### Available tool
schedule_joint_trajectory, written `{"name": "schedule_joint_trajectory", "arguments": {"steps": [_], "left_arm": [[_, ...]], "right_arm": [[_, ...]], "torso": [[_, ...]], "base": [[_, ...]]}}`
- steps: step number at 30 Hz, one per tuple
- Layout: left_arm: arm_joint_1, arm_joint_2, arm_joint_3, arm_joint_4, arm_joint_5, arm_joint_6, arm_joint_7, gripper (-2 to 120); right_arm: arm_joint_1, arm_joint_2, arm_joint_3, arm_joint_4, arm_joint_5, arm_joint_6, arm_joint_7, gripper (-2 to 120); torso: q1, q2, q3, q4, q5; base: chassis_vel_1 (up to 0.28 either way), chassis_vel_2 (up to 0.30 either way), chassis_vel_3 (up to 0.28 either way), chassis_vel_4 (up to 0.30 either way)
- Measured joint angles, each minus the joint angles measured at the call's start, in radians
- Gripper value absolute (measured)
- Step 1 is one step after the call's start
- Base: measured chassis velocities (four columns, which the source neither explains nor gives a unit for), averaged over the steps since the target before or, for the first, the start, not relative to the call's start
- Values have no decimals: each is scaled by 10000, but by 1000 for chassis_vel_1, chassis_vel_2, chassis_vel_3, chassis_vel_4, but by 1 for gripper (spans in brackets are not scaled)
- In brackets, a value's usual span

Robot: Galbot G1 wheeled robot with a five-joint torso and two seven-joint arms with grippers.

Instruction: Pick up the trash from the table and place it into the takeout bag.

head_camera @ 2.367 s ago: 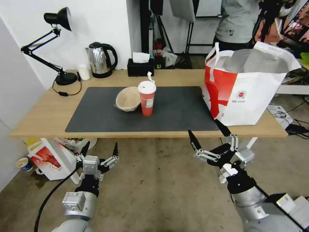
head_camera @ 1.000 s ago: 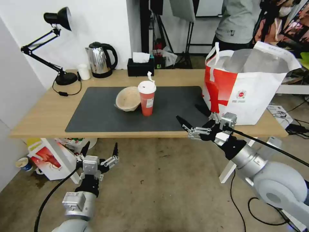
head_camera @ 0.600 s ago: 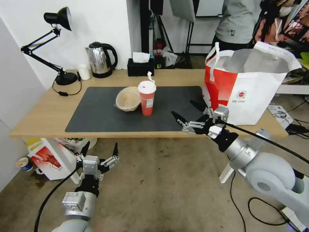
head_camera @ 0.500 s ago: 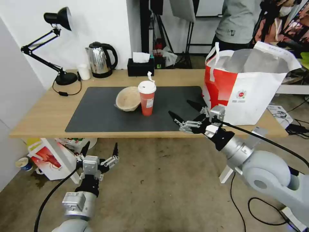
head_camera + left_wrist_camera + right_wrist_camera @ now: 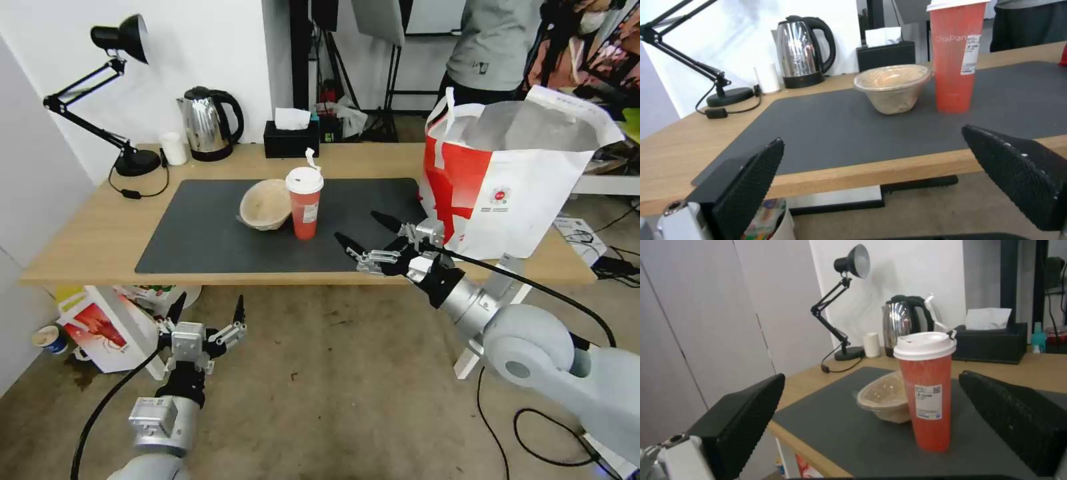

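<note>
A red cup (image 5: 305,203) with a white lid stands upright on the dark mat of the table (image 5: 100,233). A beige pulp bowl (image 5: 265,204) lies tilted against its left side. The takeout bag (image 5: 513,173) stands open at the table's right end, showing its foil lining. My right gripper (image 5: 357,227) is open above the mat's front edge, a short way right of the cup and apart from it. In the right wrist view the cup (image 5: 927,396) and bowl (image 5: 882,398) sit ahead between the spread fingers. My left gripper (image 5: 209,303) is held open in front of the table's front edge.
Along the table's back edge stand a black desk lamp (image 5: 130,160), a steel kettle (image 5: 210,123), a small white cup (image 5: 175,148) and a black tissue box (image 5: 291,137). A red-and-white carton (image 5: 100,327) sits on the floor under the table's left end.
My right gripper moved forward from in front of the table edge and left over the mat toward the red cup, staying open. The left arm, cup, bowl and bag have not moved.
</note>
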Motion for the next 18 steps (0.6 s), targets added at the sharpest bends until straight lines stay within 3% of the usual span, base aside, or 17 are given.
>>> {"name": "schedule_joint_trajectory", "arguments": {"steps": [18], "left_arm": [[0, 0, 0, 0, 0, 0, 0, 100]], "right_arm": [[1628, 870, -1207, -1254, -201, -8, 0, 100]], "torso": [[0, 1, 0, 0, 0]], "base": [[0, 0, 0, 0]]}}
